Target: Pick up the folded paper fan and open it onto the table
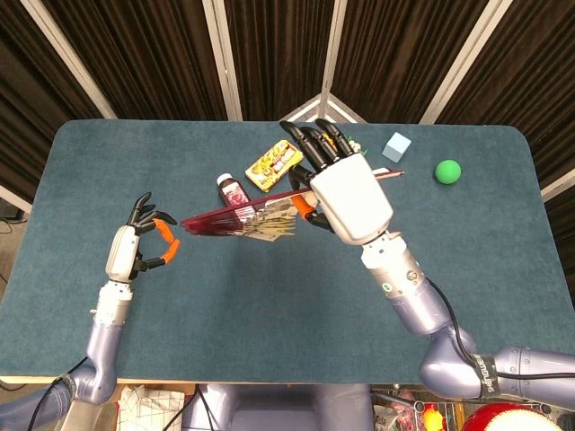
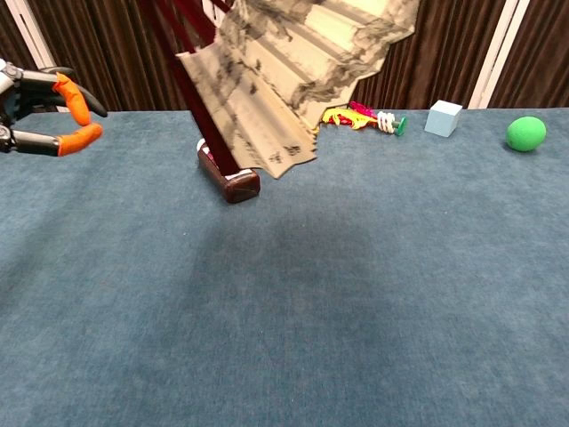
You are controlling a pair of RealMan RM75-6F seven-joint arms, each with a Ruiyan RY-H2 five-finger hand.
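Observation:
The paper fan (image 1: 244,219) is partly spread, with dark red ribs and an ink-painted beige leaf. It hangs in the air over the middle of the table. My right hand (image 1: 347,192) holds it at its right end, fingers pointing toward the far edge. In the chest view the fan (image 2: 298,76) fills the upper middle, and the right hand is out of frame above it. My left hand (image 1: 133,248) is to the left, apart from the fan, fingers half closed and empty. Its orange fingertips (image 2: 73,114) show at the left edge of the chest view.
A small dark bottle (image 1: 233,191) lies on the blue table (image 1: 269,314) under the fan, also seen as the bottle (image 2: 228,178). Behind it lies a yellow packet (image 1: 274,164). At the back right are a colourful toy (image 2: 356,117), a pale blue cube (image 1: 396,146) and a green ball (image 1: 447,171).

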